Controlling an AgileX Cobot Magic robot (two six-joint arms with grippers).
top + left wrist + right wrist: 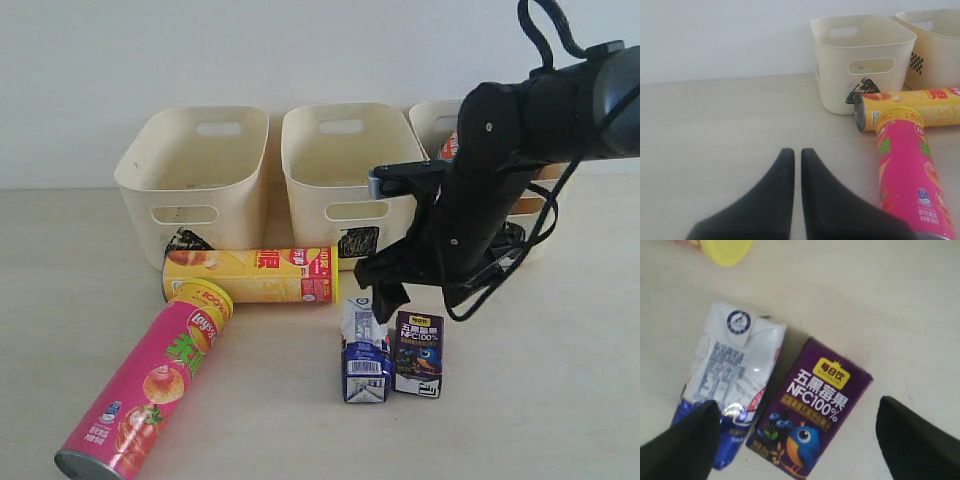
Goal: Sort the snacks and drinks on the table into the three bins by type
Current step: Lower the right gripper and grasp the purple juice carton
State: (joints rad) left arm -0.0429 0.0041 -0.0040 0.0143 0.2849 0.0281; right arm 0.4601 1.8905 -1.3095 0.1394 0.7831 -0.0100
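Two drink cartons stand side by side on the table (540, 380): a blue-and-white carton (365, 352) (732, 377) and a dark purple carton (418, 352) (812, 410). My right gripper (385, 285) (797, 405) hovers open just above them, with only the purple carton between its spread fingers and nothing gripped. The yellow Lay's tube (250, 276) (912, 107) lies in front of the bins. The pink tube (150, 390) (910, 175) lies slanted below it. My left gripper (797, 152) is shut and empty over bare table, left of the pink tube. Neither chip bag is clearly visible.
Three cream bins stand in a row at the back: left bin (190, 175) (860, 60), middle bin (345, 165) (935, 45), right bin (432, 120) mostly hidden by my right arm. Something orange-red (447, 148) shows inside the right bin. A wall rises behind.
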